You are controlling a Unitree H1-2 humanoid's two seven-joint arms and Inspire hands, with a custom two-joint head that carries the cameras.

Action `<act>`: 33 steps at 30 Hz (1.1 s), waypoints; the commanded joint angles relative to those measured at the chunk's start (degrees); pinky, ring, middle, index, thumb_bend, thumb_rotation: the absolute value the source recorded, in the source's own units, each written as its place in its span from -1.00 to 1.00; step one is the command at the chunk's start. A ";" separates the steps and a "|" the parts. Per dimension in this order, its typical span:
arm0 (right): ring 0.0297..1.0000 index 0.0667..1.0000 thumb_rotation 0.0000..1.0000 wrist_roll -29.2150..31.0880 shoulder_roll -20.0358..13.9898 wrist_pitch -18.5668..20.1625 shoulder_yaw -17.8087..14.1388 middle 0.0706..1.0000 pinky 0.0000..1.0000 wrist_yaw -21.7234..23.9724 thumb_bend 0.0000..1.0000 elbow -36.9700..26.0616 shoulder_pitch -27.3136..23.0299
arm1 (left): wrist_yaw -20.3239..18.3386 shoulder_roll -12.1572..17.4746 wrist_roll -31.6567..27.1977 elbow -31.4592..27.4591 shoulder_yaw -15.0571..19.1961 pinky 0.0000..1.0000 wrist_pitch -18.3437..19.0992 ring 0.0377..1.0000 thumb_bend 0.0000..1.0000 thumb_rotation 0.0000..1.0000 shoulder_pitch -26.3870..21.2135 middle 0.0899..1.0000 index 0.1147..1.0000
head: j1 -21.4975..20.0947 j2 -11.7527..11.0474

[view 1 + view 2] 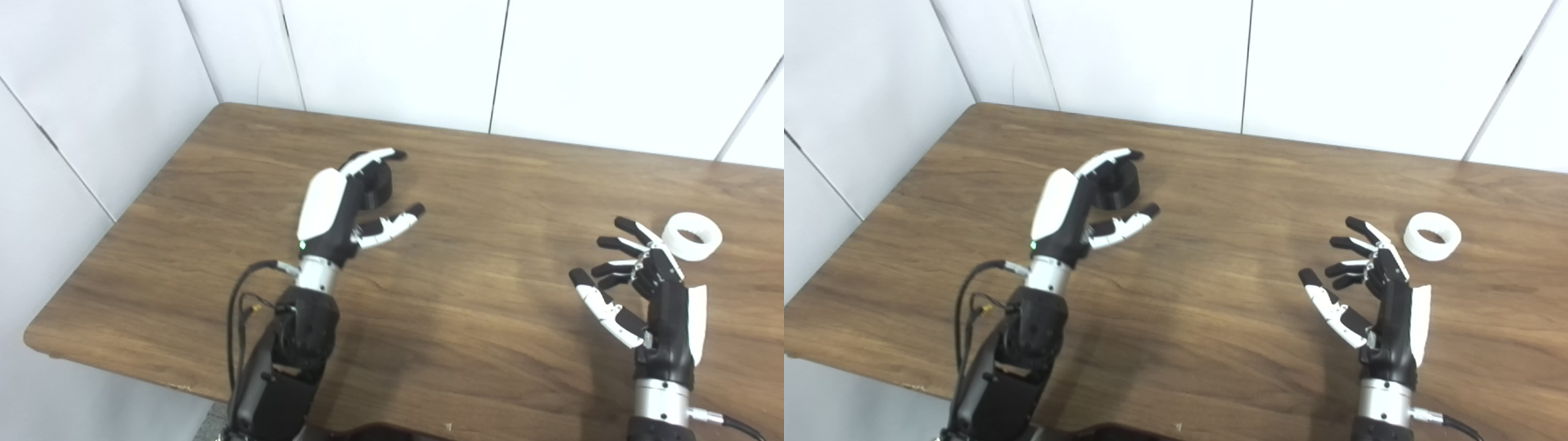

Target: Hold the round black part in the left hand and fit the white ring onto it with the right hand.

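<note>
Writing: no brand, label or readable text is showing on any part; a small green light is glowing near the wrist of the left hand.
Table: a brown wood-grain top is filling most of both views, with its back edge meeting white wall panels and its left corner sitting in the wall angle.
Edges: the near-left edge is running diagonally toward the bottom of the picture; the right side is running out of frame.
Open room: a wide stretch of bare wood is lying between the two hands and across the near middle of the table.
Black part: the round black part is sitting on the table left of centre, partly hidden behind the left hand.
Left hand: its fingers are curving over the top of the black part while the thumb is pointing out to the right, apart from it; the hand is reading as open, and whether the fingers are touching the part cannot be told.
White ring: it is lying flat on the table at the far right, hole facing up.
Right hand: it is standing palm-left with fingers spread and holding nothing, just beside the ring and nearer the robot; in the right eye view a gap is showing between fingertips and ring.
</note>
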 commanded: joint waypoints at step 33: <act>-0.06 0.49 -0.62 -0.32 -1.21 0.10 -1.17 0.27 -0.26 0.64 0.28 0.93 3.36 | 1.16 9.01 6.72 11.07 -0.20 1.00 6.84 1.00 0.65 -0.08 -12.84 1.00 0.75 | -0.22 0.33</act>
